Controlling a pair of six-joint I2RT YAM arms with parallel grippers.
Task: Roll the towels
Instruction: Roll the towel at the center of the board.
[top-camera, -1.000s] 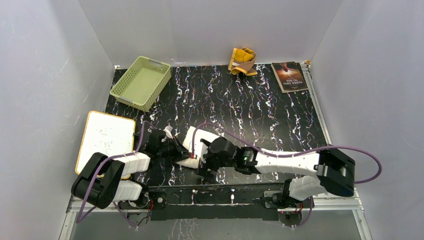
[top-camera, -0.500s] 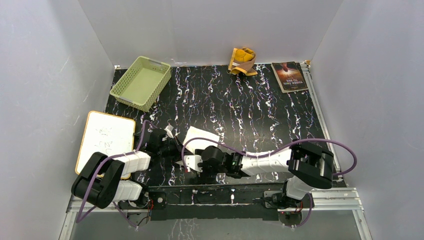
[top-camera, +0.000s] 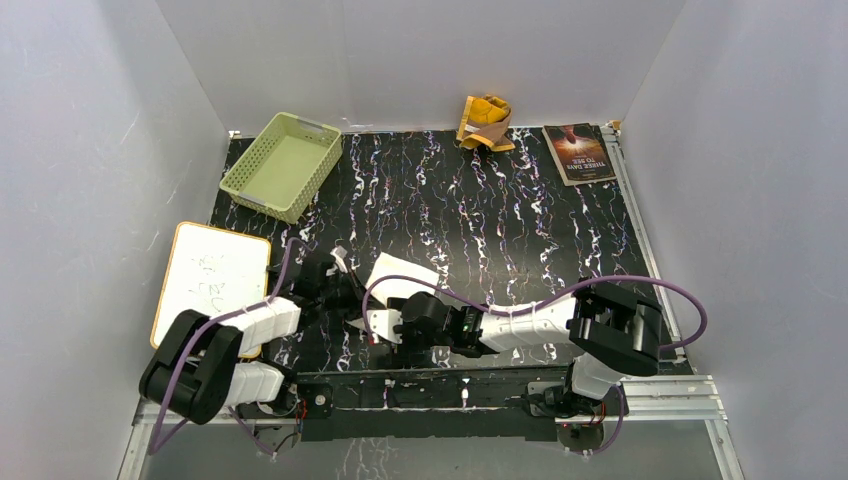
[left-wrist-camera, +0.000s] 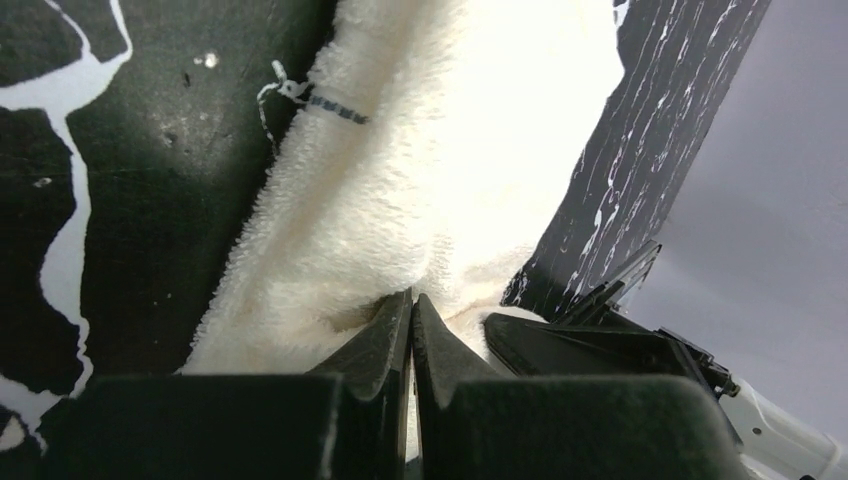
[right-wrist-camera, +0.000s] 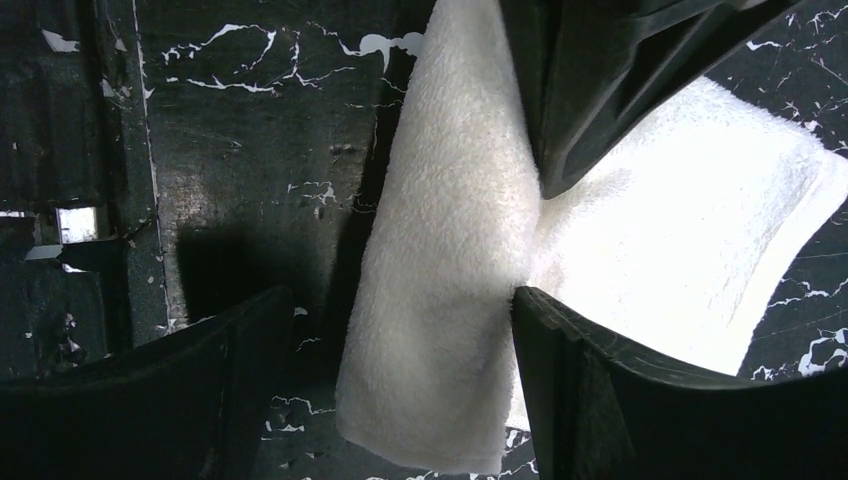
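Cream-white towel (top-camera: 405, 272) at the table's (top-camera: 520, 210) near edge.
Left jaws pinch its edge, fully closed; right jaws stand wide open astride its folded end, gripping nothing.

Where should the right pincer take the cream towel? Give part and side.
Take the cream towel probably by its folded-over edge, coming down from above. That edge lies as a raised ridge between the open fingers of the right pincer, beside where the left pincer pinches it.
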